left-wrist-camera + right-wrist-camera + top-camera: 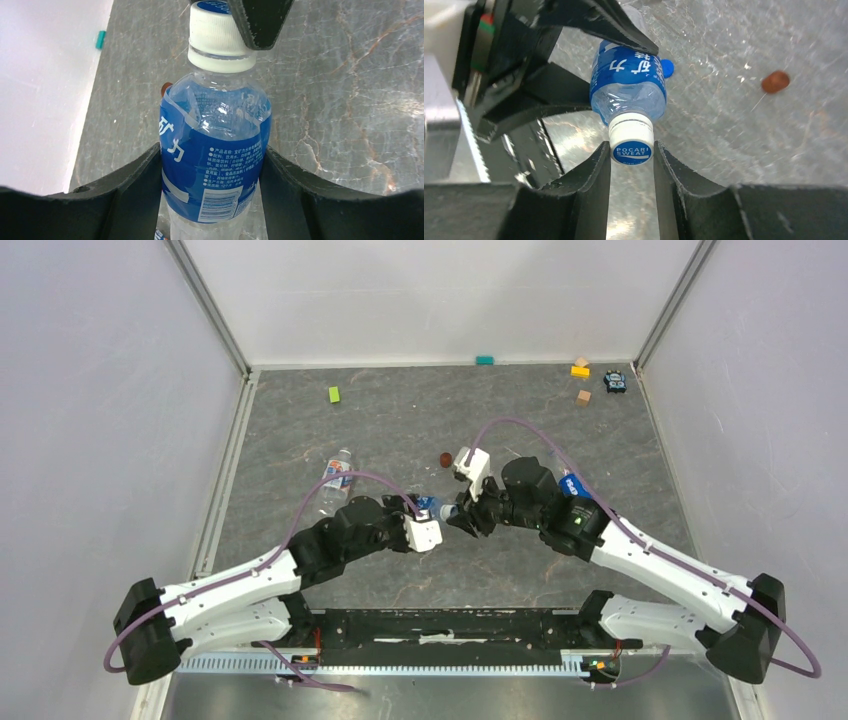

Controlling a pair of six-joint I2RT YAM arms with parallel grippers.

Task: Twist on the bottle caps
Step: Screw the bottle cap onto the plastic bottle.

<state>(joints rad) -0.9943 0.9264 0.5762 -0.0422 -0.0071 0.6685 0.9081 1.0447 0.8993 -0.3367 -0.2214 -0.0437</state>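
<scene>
1. Bottle (215, 150) is held over the middle of the table (400, 430), the left gripper (212, 162) clamped round its labelled body.
2. The right gripper (632, 155) pinches the whitish cap (631, 131) on its neck.
3. A solid blue cap (667, 67) lies on the table just beside it.

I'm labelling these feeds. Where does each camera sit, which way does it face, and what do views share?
Top external: above and behind the bases, looking down on the table; left arm and right arm show whole.
Left wrist: on that wrist, looking along the left fingers at the bottle they clamp; one of the right fingers sits at the cap.
Right wrist: on that wrist, looking along the right fingers at the cap end-on.
Shared: both wrist views show that bottle and cap, from opposite ends.
</scene>
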